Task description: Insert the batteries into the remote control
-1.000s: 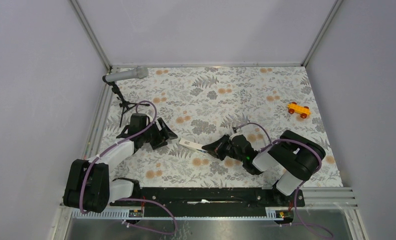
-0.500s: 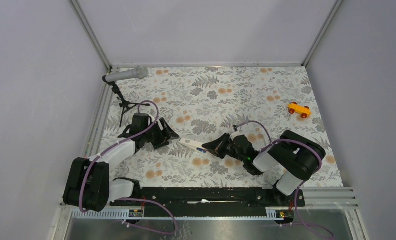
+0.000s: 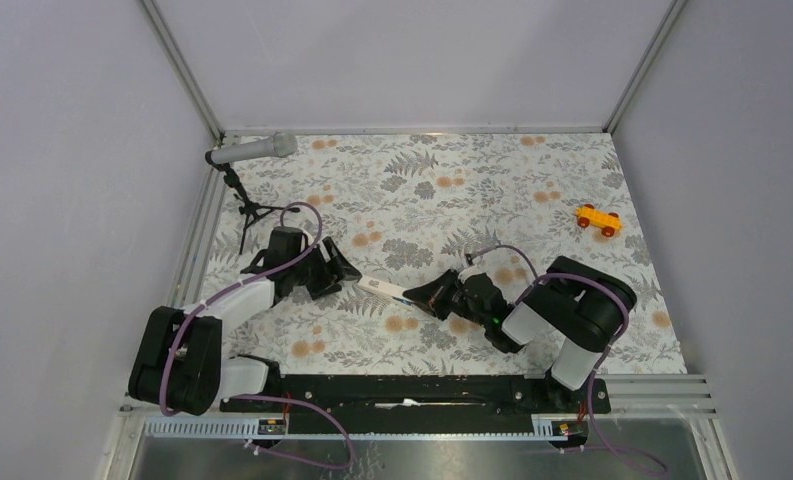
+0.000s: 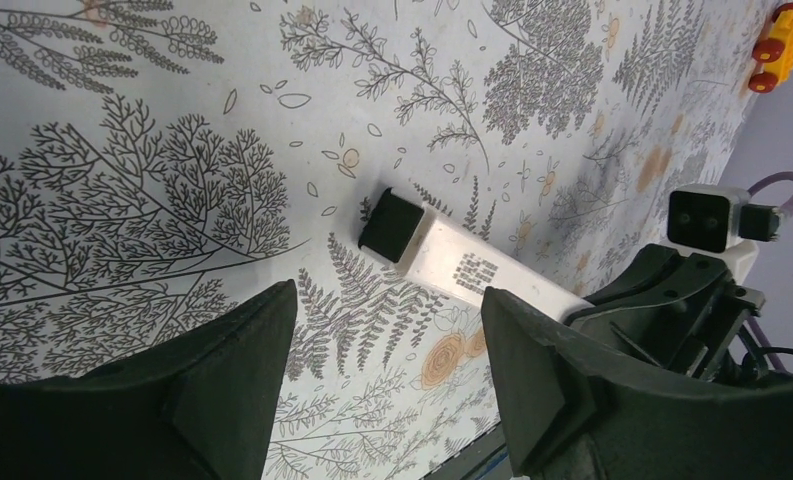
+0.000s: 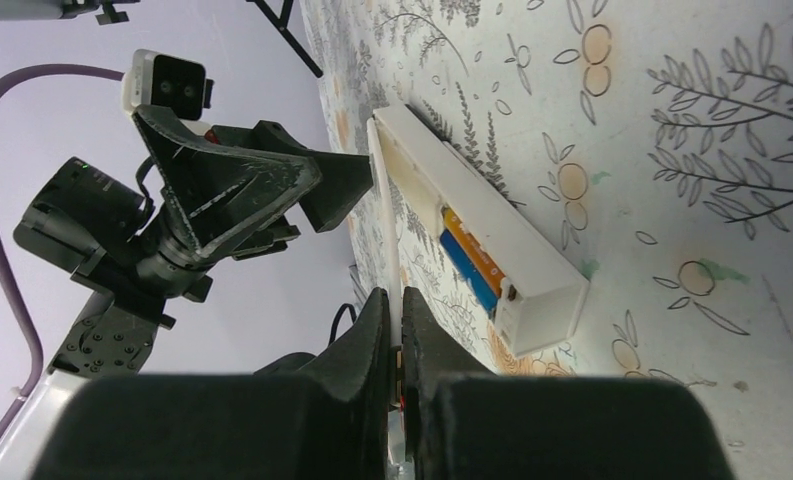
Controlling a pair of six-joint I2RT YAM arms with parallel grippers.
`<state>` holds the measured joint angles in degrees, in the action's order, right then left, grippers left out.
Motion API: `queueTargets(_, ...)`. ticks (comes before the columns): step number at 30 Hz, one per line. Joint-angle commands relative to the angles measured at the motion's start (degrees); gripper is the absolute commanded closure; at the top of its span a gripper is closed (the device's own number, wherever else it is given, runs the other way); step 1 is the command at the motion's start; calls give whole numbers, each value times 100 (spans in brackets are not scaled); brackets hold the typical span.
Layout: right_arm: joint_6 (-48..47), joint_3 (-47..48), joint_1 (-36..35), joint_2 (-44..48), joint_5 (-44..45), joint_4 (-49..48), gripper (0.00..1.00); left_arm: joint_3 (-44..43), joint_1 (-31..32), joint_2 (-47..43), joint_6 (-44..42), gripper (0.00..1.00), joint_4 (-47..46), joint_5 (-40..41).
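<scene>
Batteries (image 5: 469, 258), one orange and one blue, are seen lying side by side in the open slot of the white remote control (image 5: 427, 160). The remote is laid flat on the floral tablecloth (image 3: 532, 170), near the middle of the table, between the two arms. The right gripper (image 5: 394, 300) is pressed almost together on a thin white cover (image 5: 383, 215), which is held lengthwise over the open slot of the remote. The left gripper (image 4: 389, 330) is spread wide and held low over the cloth, pointed at the remote's far end, where a black tip (image 4: 392, 224) is fitted. Whether its fingers (image 4: 237, 375) are touching the remote cannot be told. A grey microphone (image 3: 253, 150) on a black tripod is stood at the far left corner, and an orange-yellow toy car (image 3: 597, 219) is set well apart at the far right
</scene>
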<state>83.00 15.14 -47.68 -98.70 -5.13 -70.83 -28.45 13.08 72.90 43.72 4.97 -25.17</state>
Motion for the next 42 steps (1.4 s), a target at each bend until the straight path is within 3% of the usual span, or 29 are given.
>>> queueTargets(1,132,-15,-75,-283,287,-362,100,74,44,13,101,30,-469,135)
queueTargets(10,53,-193,-75,-343,328,-220,100,41,76,46,203,33,-879,406)
queueTargets(22,-156,56,-74,-23,54,1197,100,-94,472,553,-77,34,-676,465)
queueTargets(30,-129,129,-75,-42,-5,1356,100,-161,670,769,-224,53,-506,574)
queueTargets(36,-120,97,-72,0,-11,1419,100,-194,774,911,-205,52,-506,686)
queueTargets(42,-91,74,-70,70,-32,1523,100,-441,880,1027,-430,55,114,1001)
